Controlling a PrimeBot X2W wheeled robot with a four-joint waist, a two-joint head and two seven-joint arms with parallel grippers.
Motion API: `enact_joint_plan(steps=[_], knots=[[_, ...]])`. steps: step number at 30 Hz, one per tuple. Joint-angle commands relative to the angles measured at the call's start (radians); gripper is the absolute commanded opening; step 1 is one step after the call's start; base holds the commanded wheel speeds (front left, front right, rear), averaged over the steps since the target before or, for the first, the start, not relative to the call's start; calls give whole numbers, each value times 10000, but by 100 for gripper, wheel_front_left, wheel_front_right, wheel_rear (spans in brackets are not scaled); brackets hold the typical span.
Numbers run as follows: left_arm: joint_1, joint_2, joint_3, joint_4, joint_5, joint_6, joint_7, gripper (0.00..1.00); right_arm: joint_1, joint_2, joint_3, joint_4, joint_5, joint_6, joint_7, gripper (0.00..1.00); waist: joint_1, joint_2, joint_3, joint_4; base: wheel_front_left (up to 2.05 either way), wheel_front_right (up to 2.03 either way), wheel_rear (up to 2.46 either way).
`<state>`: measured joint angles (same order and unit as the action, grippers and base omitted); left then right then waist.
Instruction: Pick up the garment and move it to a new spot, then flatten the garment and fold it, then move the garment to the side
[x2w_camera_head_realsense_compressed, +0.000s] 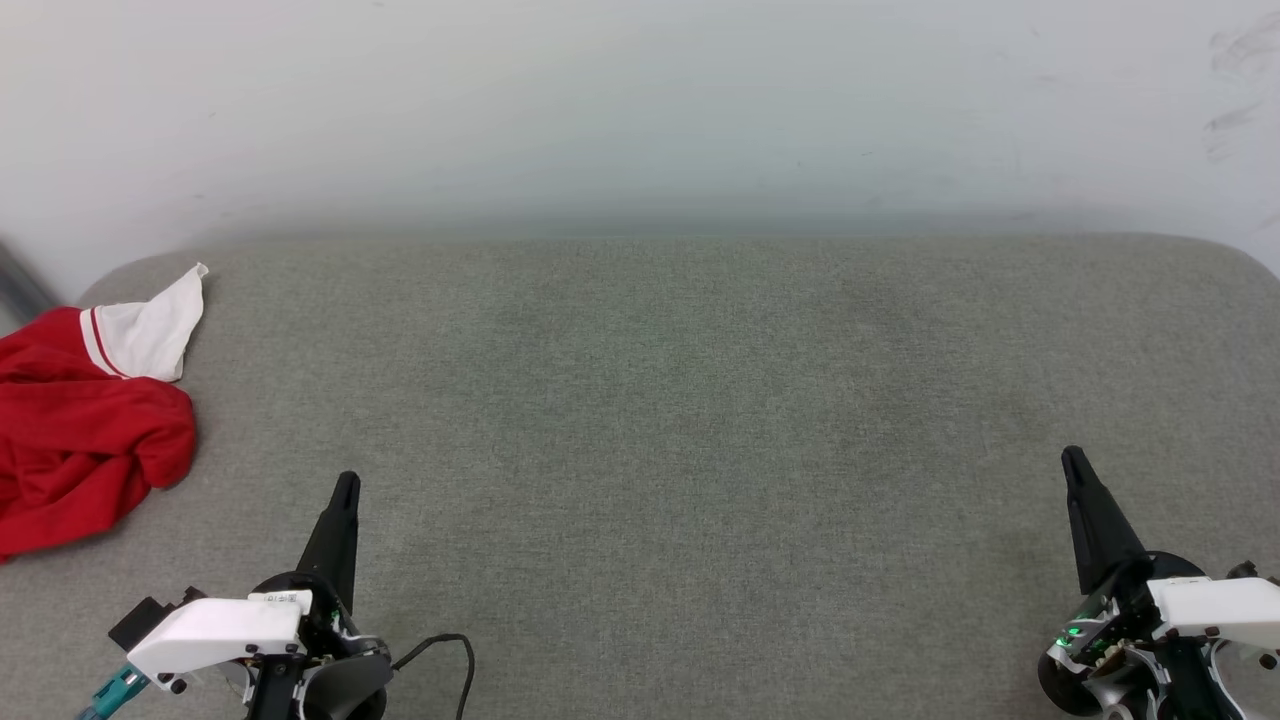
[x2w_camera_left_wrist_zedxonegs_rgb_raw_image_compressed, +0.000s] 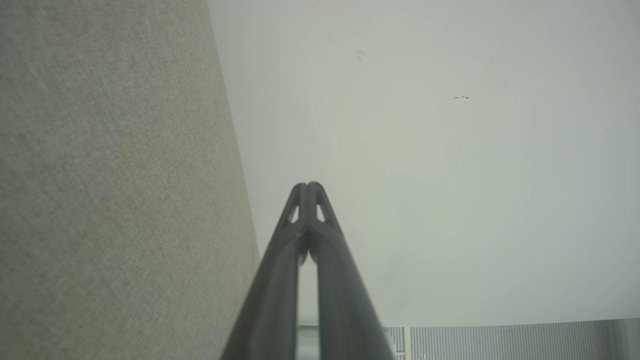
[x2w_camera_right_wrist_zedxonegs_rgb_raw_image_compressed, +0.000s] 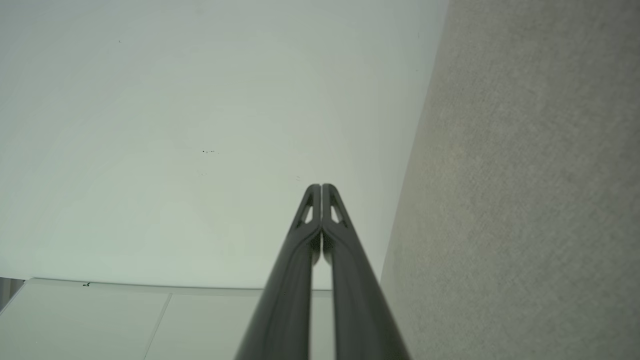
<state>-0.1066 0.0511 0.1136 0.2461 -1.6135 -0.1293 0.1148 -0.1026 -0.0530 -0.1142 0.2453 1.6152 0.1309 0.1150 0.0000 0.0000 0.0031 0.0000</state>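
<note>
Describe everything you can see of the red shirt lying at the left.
The garment is soft red cloth, crumpled in a loose heap. One white sleeve, edged with red-and-white striped trim, lies pointing toward the back. It rests on the grey fabric surface at its far left, partly cut off by the picture's edge. Nothing else touches it.

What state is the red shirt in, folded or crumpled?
Crumpled: the garment lies in a bunched heap at the left edge of the grey surface, one white sleeve poking out, no flat fold.
</note>
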Motion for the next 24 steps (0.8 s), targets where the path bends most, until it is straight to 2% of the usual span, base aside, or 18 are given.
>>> enact_joint_plan(steps=[1,24], knots=[[-69,-14,23,2,15,-46,19,0,-136,47,-5,13,-57,-3,21,0,0,0,0,0,0,0,0],[-69,-12,21,2,14,-46,18,0,-136,46,-1,13,-53,-3,16,0,0,0,0,0,0,0,0]])
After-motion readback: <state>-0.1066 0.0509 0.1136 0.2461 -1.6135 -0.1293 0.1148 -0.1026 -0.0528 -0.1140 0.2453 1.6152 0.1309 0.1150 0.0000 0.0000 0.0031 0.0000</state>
